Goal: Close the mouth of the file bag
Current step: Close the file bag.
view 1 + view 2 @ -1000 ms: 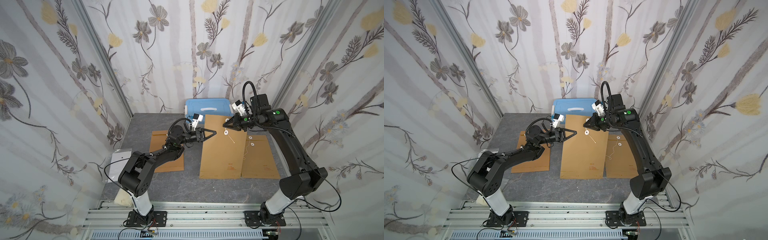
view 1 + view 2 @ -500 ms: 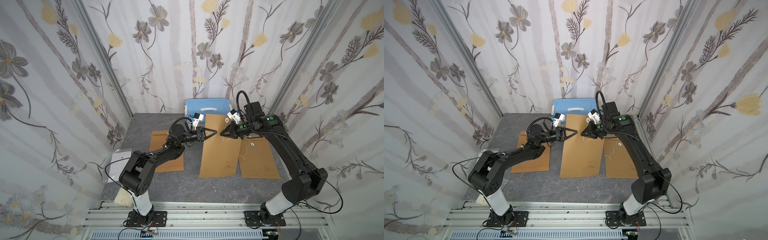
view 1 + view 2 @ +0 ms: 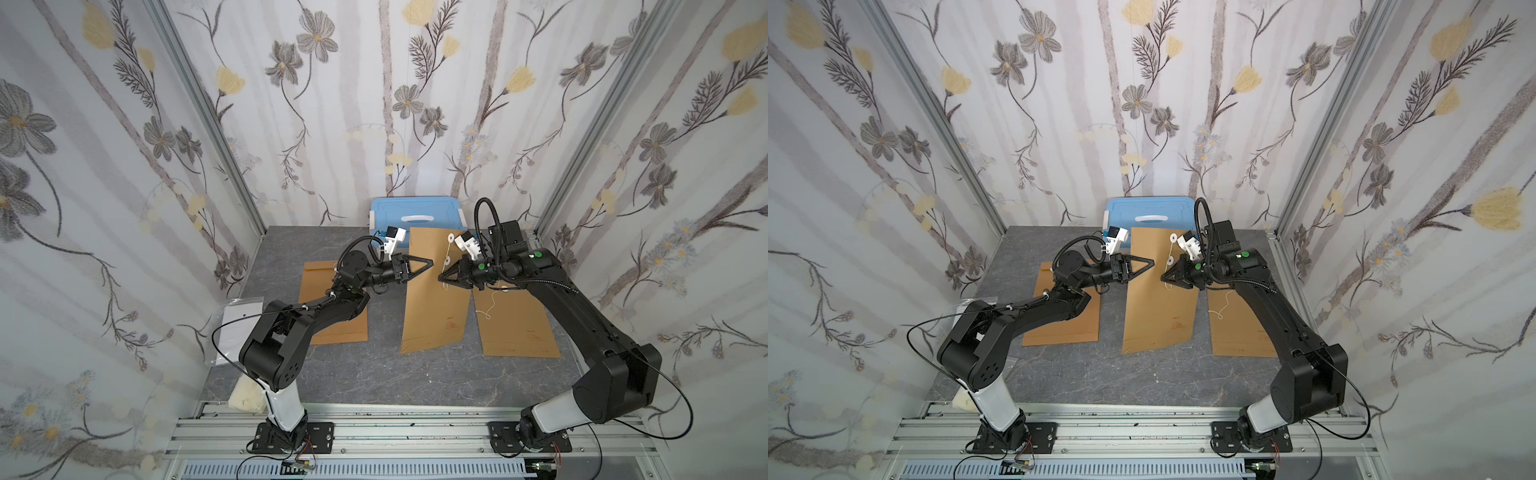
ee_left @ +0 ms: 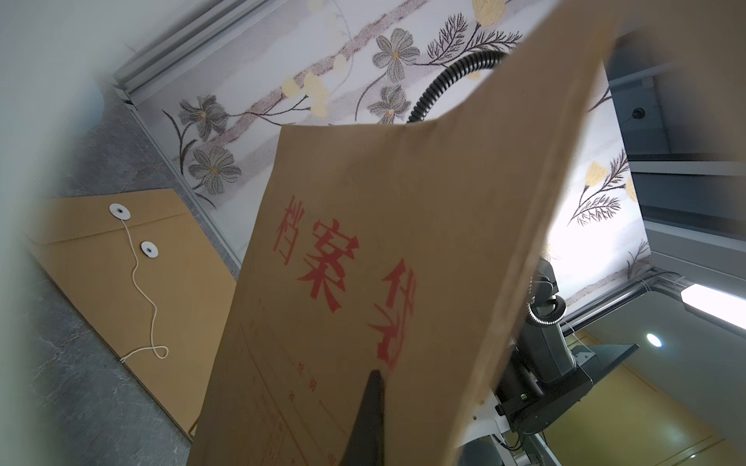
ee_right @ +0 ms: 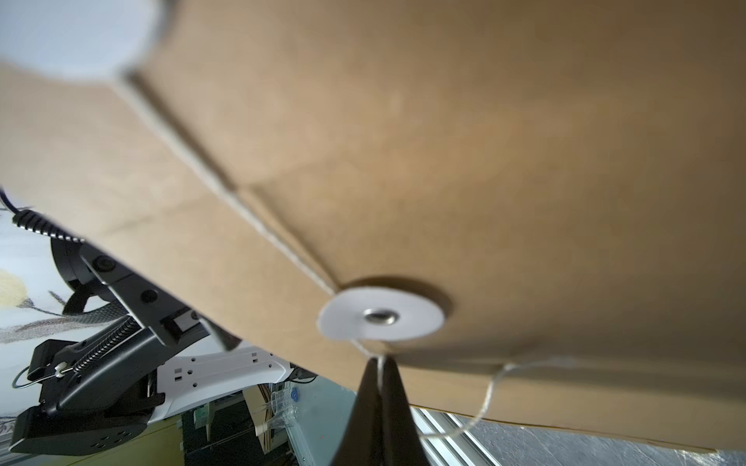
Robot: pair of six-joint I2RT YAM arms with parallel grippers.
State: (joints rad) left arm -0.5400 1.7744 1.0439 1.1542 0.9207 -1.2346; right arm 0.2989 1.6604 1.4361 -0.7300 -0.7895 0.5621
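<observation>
The left fingers (image 3: 426,264) are pressing together on one long edge of the brown kraft-paper file bag (image 3: 432,307). The bag is hanging tilted between the two sets of fingers, above the grey stone-patterned surface (image 3: 386,374). In the left wrist view its underside is showing large red characters (image 4: 327,262) reading 档案袋, the last one blurred, and below them a red ruled form too small to read. In both top views the upper face is carrying a few small red marks that are not legible. The bag's long axis is running from the robot's base side toward the far wall. Its flap end is lying beyond the fingers, near the light blue plastic lidded box (image 3: 415,212). The right fingers (image 3: 445,276) are pinching the thin white string (image 5: 489,389) right beside the white paper disc (image 5: 381,318) on the bag's body. A second kraft bag (image 3: 318,282) is lying flat behind the left fingers, and a third kraft bag (image 3: 515,328) is lying flat behind the right fingers
</observation>
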